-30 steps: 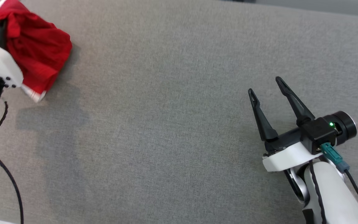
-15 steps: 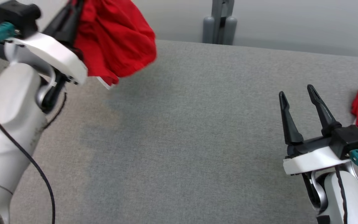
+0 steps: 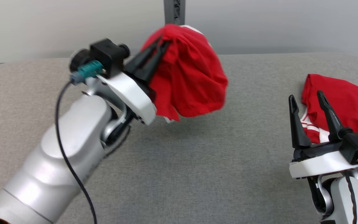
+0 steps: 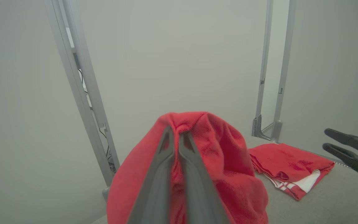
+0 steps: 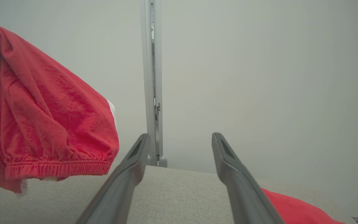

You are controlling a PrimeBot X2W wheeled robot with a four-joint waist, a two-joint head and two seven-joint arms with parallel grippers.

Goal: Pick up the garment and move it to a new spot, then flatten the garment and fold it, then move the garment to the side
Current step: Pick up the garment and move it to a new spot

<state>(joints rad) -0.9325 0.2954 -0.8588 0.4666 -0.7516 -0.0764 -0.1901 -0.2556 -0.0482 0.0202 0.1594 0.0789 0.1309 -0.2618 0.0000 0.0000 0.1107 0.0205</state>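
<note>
**Left gripper holds the red garment up over the table; right gripper stands released**

Closest to you on the right, the right gripper is held well above the grey table. Its two dark fingers are spread wide with nothing between them, and the right wrist view shows the same open gap.

On your left, the pale forearm rises from the lower corner with a black cable looping across it. At its end the left gripper has its fingers clenched on the red garment. In the left wrist view the two fingers lie pressed together with the cloth draped over their tips.

The garment hangs bunched from that grip, raised above the table left of centre. A gathered hem and a bit of white trim show at its lower edge in the right wrist view.

Further right, just beyond the right gripper's fingertips, a second red garment with white stripes lies folded on the table.

Behind the table's far edge stands a metal post against a plain pale wall.
</note>
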